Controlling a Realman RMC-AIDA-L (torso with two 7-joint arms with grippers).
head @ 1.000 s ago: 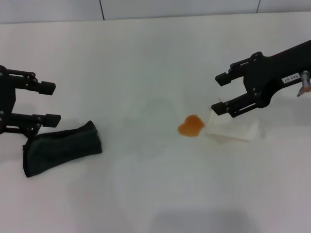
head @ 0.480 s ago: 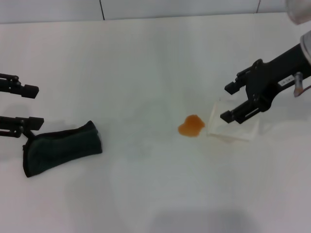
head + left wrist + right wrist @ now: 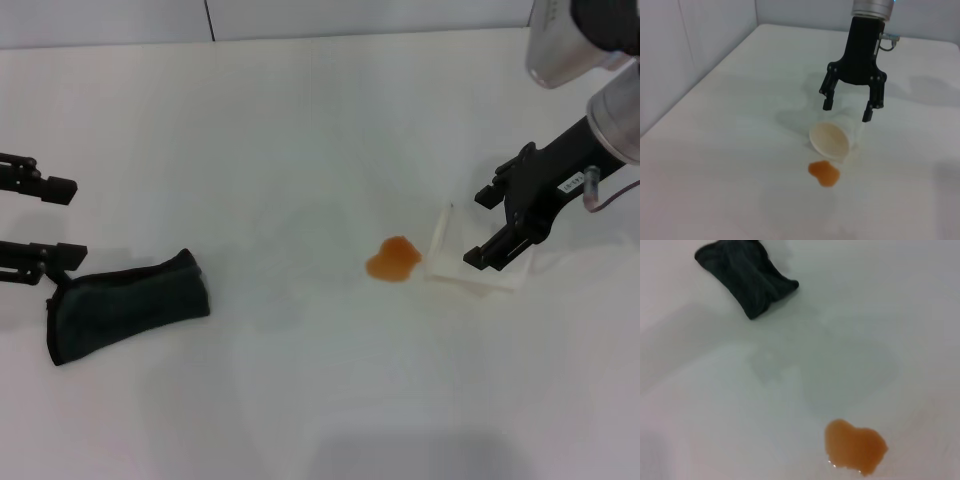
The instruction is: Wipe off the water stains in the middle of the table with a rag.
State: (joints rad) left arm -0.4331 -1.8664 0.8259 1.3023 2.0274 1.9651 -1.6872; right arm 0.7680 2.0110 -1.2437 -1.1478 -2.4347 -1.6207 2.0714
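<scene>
White and smooth, the bench (image 3: 300, 120) fills the view, with the water stains (image 3: 393, 259) as a small orange blotch near its middle; a white paper cup (image 3: 475, 258) lies tipped on its side just beside the blotch, mouth toward it; my right end effector (image 3: 490, 226) hangs over that cup, fingers spread, not gripping it; the rag (image 3: 125, 304) lies well apart from the stains, on my left; my left end effector (image 3: 58, 218) hovers just beside the rag, fingers spread apart.

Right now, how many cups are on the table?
1. A white paper cup lies tipped on its side just right of the water stains, beneath the open right gripper.
</scene>
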